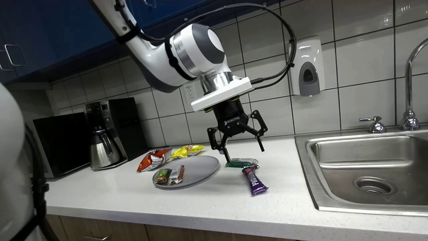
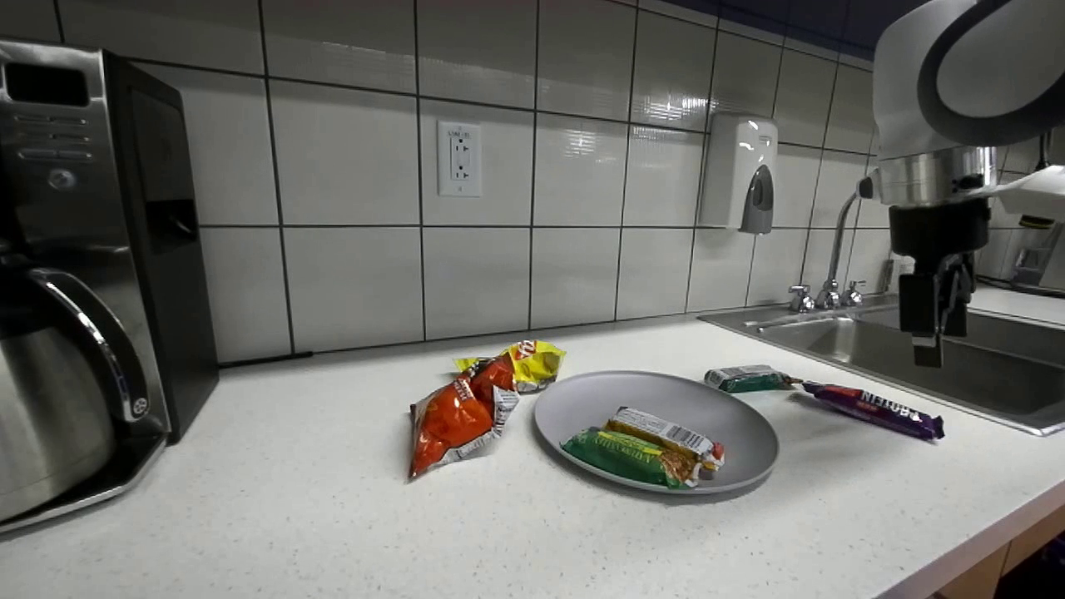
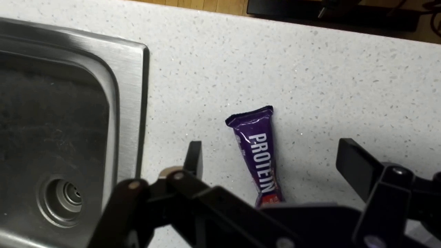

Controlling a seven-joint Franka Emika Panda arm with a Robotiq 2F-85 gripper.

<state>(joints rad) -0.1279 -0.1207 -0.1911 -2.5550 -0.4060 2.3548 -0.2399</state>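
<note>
Speckled white kitchen countertop [image 1: 133, 197] | gripper [image 1: 245, 155] above it, jaws spread wide | purple PROTEIN bar [image 3: 259, 156] lying on the countertop below the gripper | green-wrapped bar [image 2: 740, 380] by its red end | gray plate [image 2: 641, 393] holding two wrapped bars [image 2: 628, 453] | orange chip bag [image 2: 458, 420], yellow chip bag [image 2: 539, 364] near the plate | coffee maker [image 1: 125, 124] beyond

Behind the sink [image 1: 364, 170], a tap [image 1: 408, 87]; near it, a dispenser [image 1: 307, 60]; well apart, a coffee maker [image 1: 118, 129] and perhaps a microwave [image 1: 62, 144].
</note>
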